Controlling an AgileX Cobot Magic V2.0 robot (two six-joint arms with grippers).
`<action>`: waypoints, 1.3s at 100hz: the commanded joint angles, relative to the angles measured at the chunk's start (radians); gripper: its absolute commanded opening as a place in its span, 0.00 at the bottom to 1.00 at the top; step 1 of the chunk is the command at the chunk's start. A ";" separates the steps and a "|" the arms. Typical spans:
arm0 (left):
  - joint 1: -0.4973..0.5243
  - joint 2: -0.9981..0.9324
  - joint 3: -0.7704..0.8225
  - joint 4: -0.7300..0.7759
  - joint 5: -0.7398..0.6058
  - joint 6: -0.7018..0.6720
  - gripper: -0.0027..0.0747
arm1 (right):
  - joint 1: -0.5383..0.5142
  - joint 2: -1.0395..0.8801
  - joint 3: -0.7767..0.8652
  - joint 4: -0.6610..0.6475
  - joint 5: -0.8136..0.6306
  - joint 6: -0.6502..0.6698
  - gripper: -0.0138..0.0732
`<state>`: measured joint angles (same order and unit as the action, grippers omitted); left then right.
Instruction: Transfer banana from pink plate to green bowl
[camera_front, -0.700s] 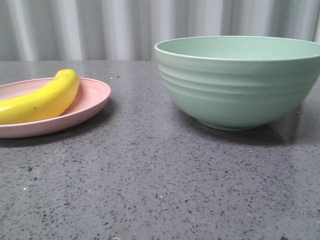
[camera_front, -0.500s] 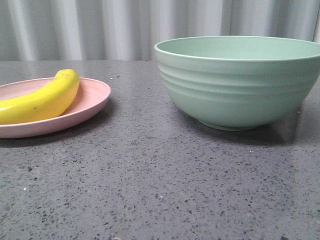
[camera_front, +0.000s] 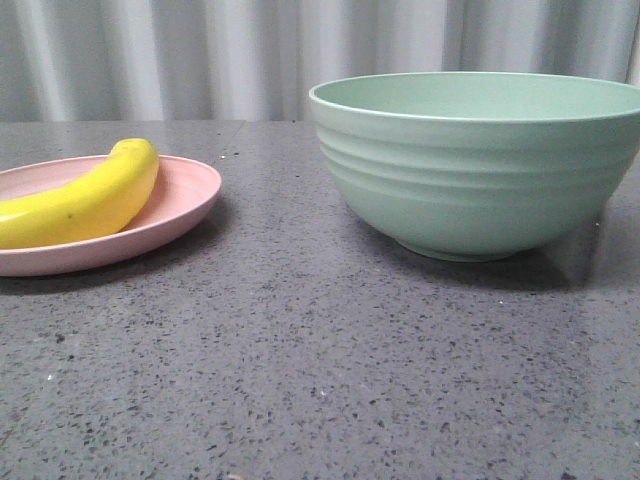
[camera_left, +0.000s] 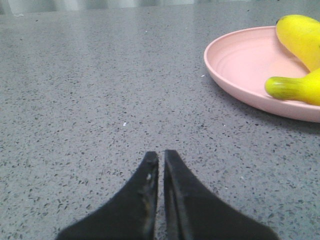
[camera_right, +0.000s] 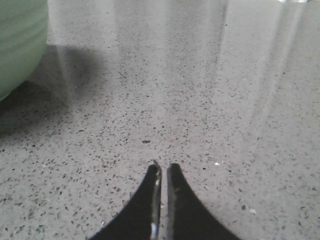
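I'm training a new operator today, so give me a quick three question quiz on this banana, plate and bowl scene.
1. True or false: the banana lies in the green bowl.
2. In the front view, which sits farther left: A the pink plate, B the green bowl?
3. Fill in: the left gripper and right gripper are both ____ and empty, low over the table.

Key: 1 false, it rests on the pink plate. 2 A. 3 shut.
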<state>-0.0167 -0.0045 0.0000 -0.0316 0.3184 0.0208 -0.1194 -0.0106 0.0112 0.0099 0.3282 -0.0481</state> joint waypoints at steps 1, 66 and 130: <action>0.000 -0.028 0.011 -0.003 -0.061 -0.007 0.01 | -0.005 -0.023 0.019 -0.010 -0.017 -0.005 0.08; 0.000 -0.028 0.011 -0.001 -0.102 -0.007 0.01 | -0.005 -0.023 0.019 -0.004 -0.081 -0.005 0.08; 0.000 -0.028 0.011 0.007 -0.226 -0.007 0.01 | -0.005 -0.023 0.019 0.055 -0.350 -0.005 0.08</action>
<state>-0.0167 -0.0045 0.0008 -0.0234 0.2170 0.0208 -0.1194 -0.0106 0.0112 0.0616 0.1207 -0.0481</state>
